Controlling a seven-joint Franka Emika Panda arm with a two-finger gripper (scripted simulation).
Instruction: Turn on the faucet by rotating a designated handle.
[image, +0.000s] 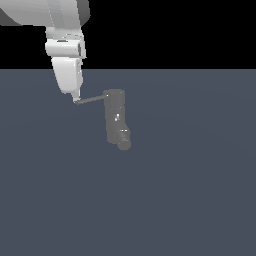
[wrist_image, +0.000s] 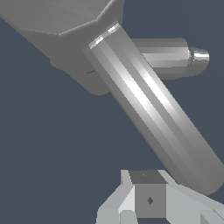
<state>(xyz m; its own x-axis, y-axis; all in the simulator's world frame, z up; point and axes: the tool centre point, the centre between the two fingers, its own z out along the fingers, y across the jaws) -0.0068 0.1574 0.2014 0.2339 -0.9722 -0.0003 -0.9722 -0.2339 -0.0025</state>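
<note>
The faucet (image: 115, 116) is a dull-gray upright cylinder on the floor, with a short rounded spout stub (image: 123, 143) at its lower end. Its handle (image: 92, 98), a thin gray rod, sticks out from the top toward the exterior view's left. My gripper (image: 76, 98) hangs from the white arm with its tip right at the rod's free end. In the wrist view the handle (wrist_image: 153, 109) runs as a thick shiny bar from the faucet's top (wrist_image: 57, 22) to just beside my gripper (wrist_image: 148, 192). The fingers (wrist_image: 149, 200) are together, shut on nothing. The spout (wrist_image: 197, 59) shows behind the bar.
The flat blue-gray floor (image: 190, 200) spreads around the faucet. The white arm (image: 65, 50) comes down from the upper part of the exterior view's left.
</note>
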